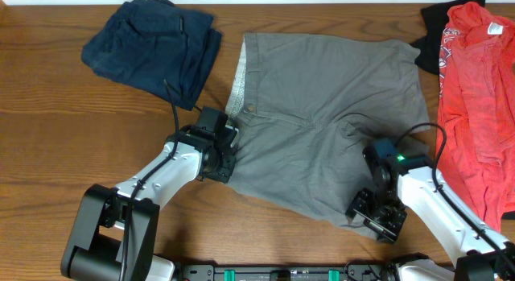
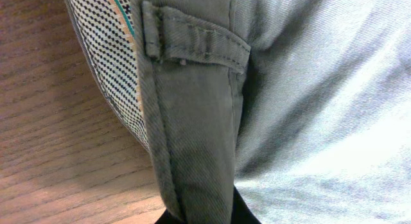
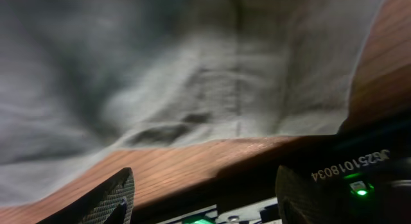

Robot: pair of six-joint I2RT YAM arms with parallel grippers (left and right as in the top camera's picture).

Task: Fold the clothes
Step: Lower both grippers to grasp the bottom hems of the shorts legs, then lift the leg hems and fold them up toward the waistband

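Note:
Grey-taupe shorts [image 1: 330, 112] lie spread flat on the wooden table, waistband with pale dotted lining to the left. My left gripper [image 1: 219, 164] is shut on the waistband's lower corner; the left wrist view shows the pinched waistband and belt loop [image 2: 192, 121] rising from between the fingers. My right gripper [image 1: 378, 212] is open and empty at the shorts' lower leg hem; the right wrist view shows its fingers [image 3: 205, 198] apart over bare wood, the grey fabric [image 3: 192, 76] just beyond.
A crumpled navy garment [image 1: 153, 47] lies at the back left. A red garment [image 1: 475, 96] over a black one [image 1: 438, 27] lies at the right edge. The table's front edge is near both arm bases.

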